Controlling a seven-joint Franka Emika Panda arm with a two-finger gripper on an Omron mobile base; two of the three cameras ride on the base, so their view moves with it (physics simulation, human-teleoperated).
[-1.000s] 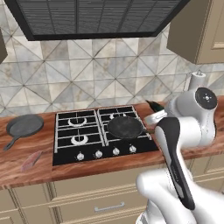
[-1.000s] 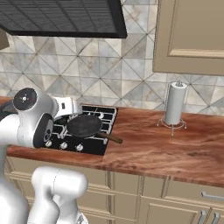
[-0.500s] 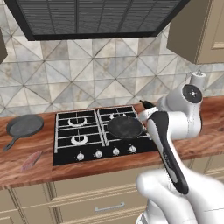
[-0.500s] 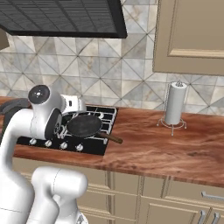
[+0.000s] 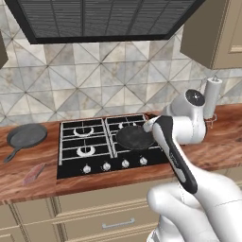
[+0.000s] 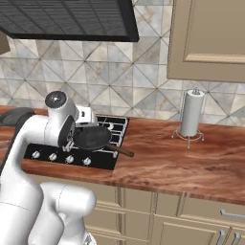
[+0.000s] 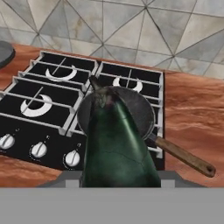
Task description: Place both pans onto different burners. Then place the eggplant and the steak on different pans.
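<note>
Your worktop (image 5: 222, 142) carries the black cooktop (image 5: 75, 158), and the dark pan (image 5: 134, 137) sits on its front right burner, wooden handle pointing right. The grey pan (image 5: 26, 135) rests on the worktop left of the cooktop, the steak (image 5: 34, 173) in front of it. Your gripper (image 7: 116, 177) is clamped on the eggplant (image 7: 114, 144), held above the dark pan.

The arm (image 5: 177, 142) is glossy white with rounded, thick links. A black band runs along one link, and a dark grey round cap (image 6: 56, 99) closes one joint.
</note>
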